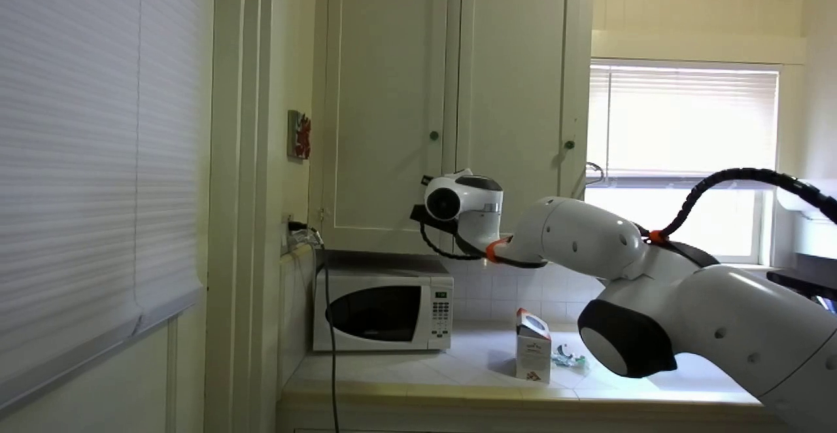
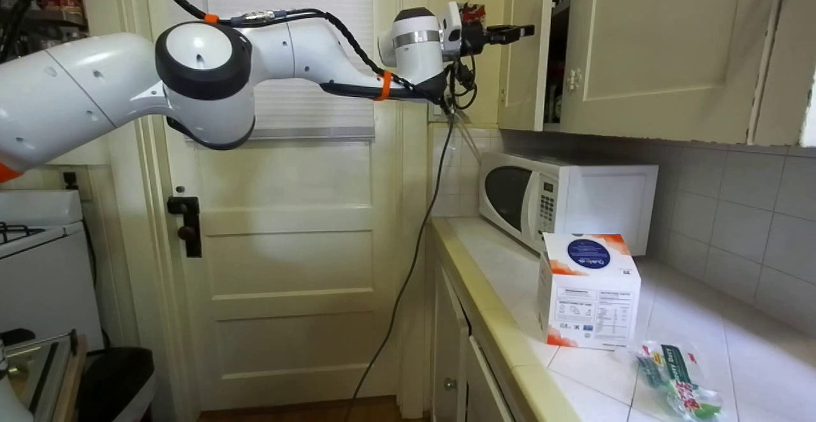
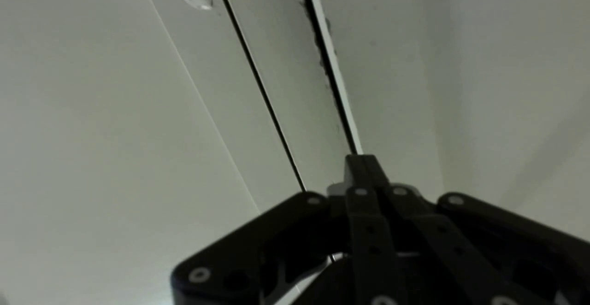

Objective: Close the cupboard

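Note:
The cupboard is the cream-white wall cabinet above the microwave. Its flat door (image 2: 523, 87) stands ajar in an exterior view, with a dark gap (image 2: 558, 39) beside its edge where a shelf and some items show dimly. The door also shows in an exterior view (image 1: 386, 93), with a small green knob. My gripper (image 2: 530, 29) is in front of the door's face, near its free edge. In the wrist view the gripper (image 3: 362, 157) has its fingers together with nothing seen between them. Its tips overlap the door edge (image 3: 343, 95); I cannot tell whether they touch it.
The neighbouring cabinet door (image 2: 663, 46) is beside the cupboard. Below are a white microwave (image 2: 605, 202), a white and orange box (image 2: 593, 301) and a plastic package (image 2: 679, 377) on the tiled counter. A dark cable (image 2: 414, 262) hangs below the wrist.

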Tool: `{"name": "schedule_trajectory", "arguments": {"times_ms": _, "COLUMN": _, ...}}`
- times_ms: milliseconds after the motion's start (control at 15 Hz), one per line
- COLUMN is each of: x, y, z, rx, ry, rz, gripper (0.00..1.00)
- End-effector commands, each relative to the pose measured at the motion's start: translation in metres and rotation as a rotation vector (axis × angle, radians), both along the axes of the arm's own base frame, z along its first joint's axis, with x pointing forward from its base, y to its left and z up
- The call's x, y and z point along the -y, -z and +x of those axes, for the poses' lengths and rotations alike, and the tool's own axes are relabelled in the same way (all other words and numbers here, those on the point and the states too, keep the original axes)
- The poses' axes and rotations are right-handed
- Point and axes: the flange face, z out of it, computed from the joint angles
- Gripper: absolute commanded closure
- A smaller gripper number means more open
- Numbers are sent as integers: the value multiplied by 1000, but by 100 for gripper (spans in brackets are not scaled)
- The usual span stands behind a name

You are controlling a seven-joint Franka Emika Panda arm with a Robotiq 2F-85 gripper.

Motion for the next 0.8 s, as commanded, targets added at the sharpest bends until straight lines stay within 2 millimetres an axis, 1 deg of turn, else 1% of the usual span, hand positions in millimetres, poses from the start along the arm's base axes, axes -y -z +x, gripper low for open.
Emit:
{"name": "schedule_trajectory", "arguments": {"times_ms": 0, "x": 6, "y": 0, "z": 0, "rx": -90, "ry": -49, "rz": 109, "gripper": 100}}
{"name": "schedule_trajectory", "arguments": {"times_ms": 467, "x": 18, "y": 4, "z": 2, "rx": -218, "ry": -113, "rz": 271, "gripper": 100}}
{"name": "schedule_trajectory", "arguments": {"times_ms": 733, "x": 24, "y": 2, "z": 2, "rx": -269, "ry": -234, "rz": 423, "gripper": 100}}
